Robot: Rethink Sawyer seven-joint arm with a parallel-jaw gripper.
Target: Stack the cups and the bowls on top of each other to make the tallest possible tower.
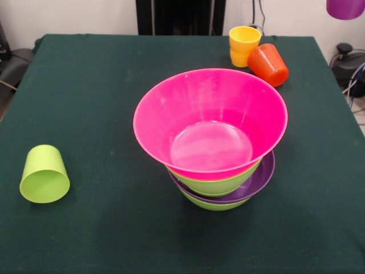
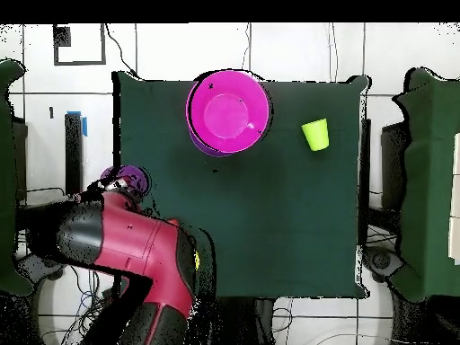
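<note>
The tower [image 1: 211,142] stands mid-table: the wide pink bowl [image 1: 210,117] on top, then a lime green bowl [image 1: 219,184], the shallow purple bowl [image 1: 258,181] and another lime green bowl [image 1: 212,204]. In the overhead view the tower [image 2: 228,111] shows mainly as pink. A lime green cup [image 1: 44,174] lies on its side at the left, and also shows in the overhead view [image 2: 315,135]. A yellow-orange cup [image 1: 244,45] stands upright at the back right, with an orange cup [image 1: 268,64] tipped beside it. The purple cup [image 1: 345,7] hangs in the air past the table's edge. My gripper [image 2: 124,182] holds it beside the table. The red bowl is hidden.
The dark green cloth table [image 1: 91,103] has its edges in view on all sides. My red arm [image 2: 135,247] lies over the table's corner in the overhead view. Cables and dark equipment [image 1: 348,63] sit on the floor beside the table.
</note>
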